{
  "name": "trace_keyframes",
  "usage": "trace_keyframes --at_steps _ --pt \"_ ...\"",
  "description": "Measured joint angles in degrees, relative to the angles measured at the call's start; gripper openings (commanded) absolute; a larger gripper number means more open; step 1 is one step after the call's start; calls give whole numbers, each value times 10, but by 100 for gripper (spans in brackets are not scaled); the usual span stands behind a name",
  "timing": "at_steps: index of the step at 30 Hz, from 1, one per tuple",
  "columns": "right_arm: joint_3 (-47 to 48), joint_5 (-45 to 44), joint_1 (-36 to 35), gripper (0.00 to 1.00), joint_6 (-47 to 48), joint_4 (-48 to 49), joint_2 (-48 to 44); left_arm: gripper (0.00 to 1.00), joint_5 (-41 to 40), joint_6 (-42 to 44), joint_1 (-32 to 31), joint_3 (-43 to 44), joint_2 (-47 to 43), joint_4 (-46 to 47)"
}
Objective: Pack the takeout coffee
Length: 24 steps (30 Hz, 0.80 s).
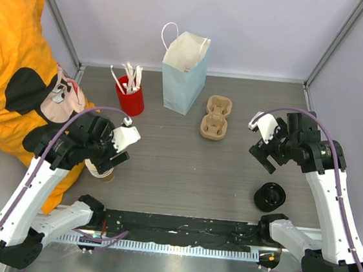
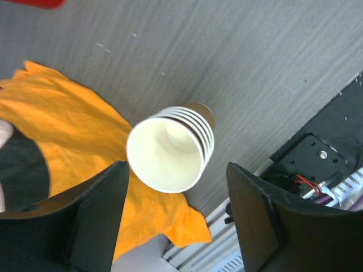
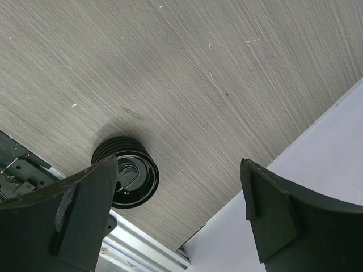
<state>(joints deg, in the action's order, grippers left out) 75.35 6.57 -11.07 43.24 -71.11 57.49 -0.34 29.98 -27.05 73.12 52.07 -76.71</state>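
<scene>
Left end effector (image 2: 177, 167) over cup stack (image 2: 170, 150) near table (image 2: 255, 68) edge

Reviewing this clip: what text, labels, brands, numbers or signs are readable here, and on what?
None can be read. The pale blue paper bag, stack of paper cups, stack of black lids, red cup and cup carrier are plain as far as shown. The orange cloth carries a cartoon face, no lettering.
</scene>
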Motion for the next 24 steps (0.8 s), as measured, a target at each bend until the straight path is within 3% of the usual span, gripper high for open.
trace_keyframes --at_steps 2,9,12,20,24 --pt "-2 3 0 92 0 3 2 59 4 -3 0 -26 -9 0" --pt "-2 14 0 92 0 8 8 51 4 -13 0 -120 -25 -5" --pt "-2 17 0 92 0 9 11 43 4 -14 2 -144 -30 -7" --pt "-2 22 0 92 0 11 19 39 -1 -22 7 -172 -36 -7" --pt "-2 24 0 92 0 11 19 43 -10 -26 8 -173 -36 -7"
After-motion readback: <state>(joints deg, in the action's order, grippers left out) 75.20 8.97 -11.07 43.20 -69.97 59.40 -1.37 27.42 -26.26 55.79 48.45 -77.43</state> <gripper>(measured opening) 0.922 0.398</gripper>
